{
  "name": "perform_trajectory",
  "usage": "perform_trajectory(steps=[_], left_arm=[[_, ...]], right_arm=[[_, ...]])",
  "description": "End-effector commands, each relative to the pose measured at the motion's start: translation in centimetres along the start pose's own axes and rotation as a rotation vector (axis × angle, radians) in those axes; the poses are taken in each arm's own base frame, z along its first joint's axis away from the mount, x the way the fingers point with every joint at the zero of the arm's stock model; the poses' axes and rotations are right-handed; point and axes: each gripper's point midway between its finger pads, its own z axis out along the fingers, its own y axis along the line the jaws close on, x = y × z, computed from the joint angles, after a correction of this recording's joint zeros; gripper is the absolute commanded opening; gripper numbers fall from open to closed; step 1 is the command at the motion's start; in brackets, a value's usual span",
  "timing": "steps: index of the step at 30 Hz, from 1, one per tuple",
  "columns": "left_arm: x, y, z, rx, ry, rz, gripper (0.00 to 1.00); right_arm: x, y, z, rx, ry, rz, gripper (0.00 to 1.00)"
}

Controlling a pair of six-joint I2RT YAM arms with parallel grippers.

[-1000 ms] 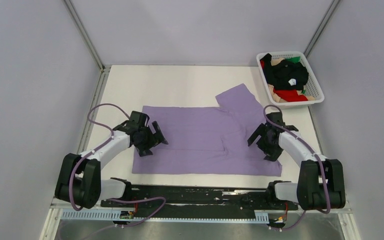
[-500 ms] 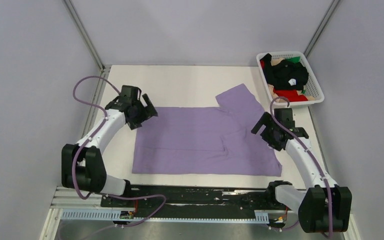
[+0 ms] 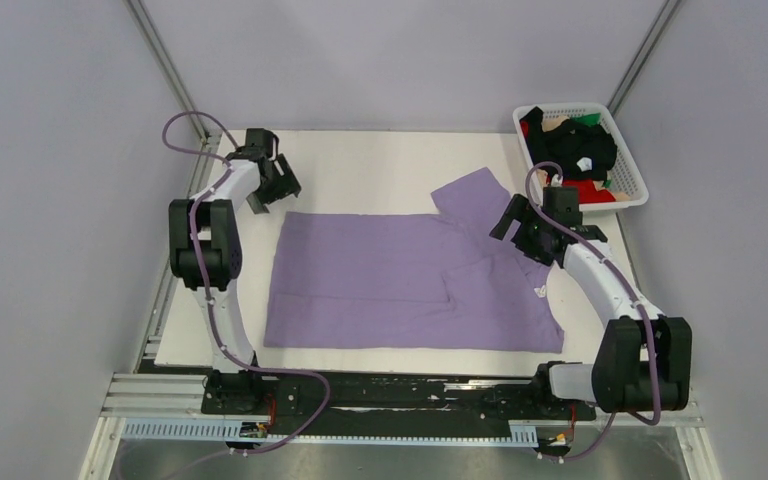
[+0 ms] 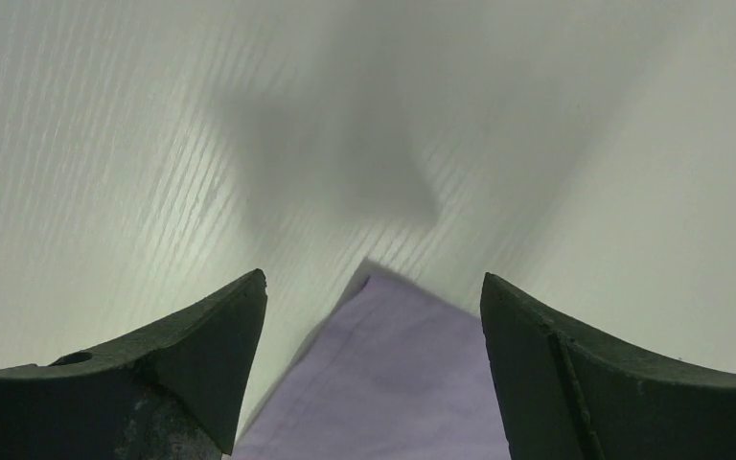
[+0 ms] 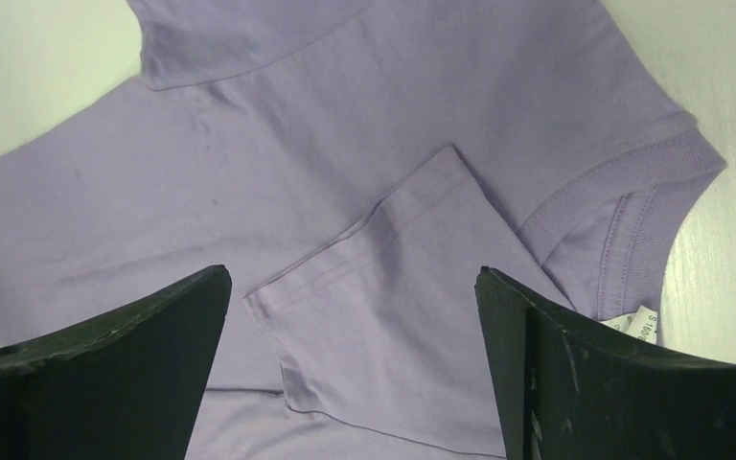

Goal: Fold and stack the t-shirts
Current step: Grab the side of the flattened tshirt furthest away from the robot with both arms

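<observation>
A lavender t-shirt (image 3: 390, 280) lies spread flat on the white table, with one sleeve (image 3: 475, 190) pointing to the far right. My left gripper (image 3: 275, 197) hovers open over its far-left corner. In the left wrist view that corner (image 4: 393, 383) lies between the fingers (image 4: 192, 355) of the left gripper (image 4: 374, 278). My right gripper (image 3: 518, 232) stands open above the shirt's right side. In the right wrist view a folded-in sleeve (image 5: 393, 316) lies under the open right gripper (image 5: 353, 273), with the collar (image 5: 623, 220) and its white label (image 5: 637, 321) to the right. Black (image 3: 572, 150), red (image 3: 580, 190) and green (image 3: 585, 118) t-shirts lie bunched in the basket.
The white lattice basket (image 3: 628, 150) stands at the far right corner of the table. Grey walls with metal posts (image 3: 165, 70) close in the table on three sides. Bare white table (image 3: 360, 165) lies beyond the shirt.
Both arms have reached away from the near edge. The left gripper went from the shirt's left side to its far-left corner. The right gripper moved farther along the shirt's right side.
</observation>
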Motion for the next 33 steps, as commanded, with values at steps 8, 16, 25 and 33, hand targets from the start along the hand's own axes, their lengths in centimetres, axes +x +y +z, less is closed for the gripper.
perform_trajectory(steps=[8,16,25,33], left_arm=[[0.4,-1.0,4.1,0.006,0.098,0.075,0.66],[3.1,-0.8,3.9,-0.006,0.173,0.146,0.59],[5.0,0.1,4.3,-0.143,0.200,0.247,0.48],[6.5,1.0,4.3,-0.212,0.226,0.285,0.38]], right_arm=[[-1.5,0.2,0.7,-0.007,-0.043,-0.049,1.00],[-0.9,-0.5,0.8,0.008,-0.045,-0.049,1.00],[-0.6,-0.8,0.6,0.011,-0.054,-0.055,1.00],[-0.6,-1.4,0.2,0.036,-0.080,-0.061,1.00]])
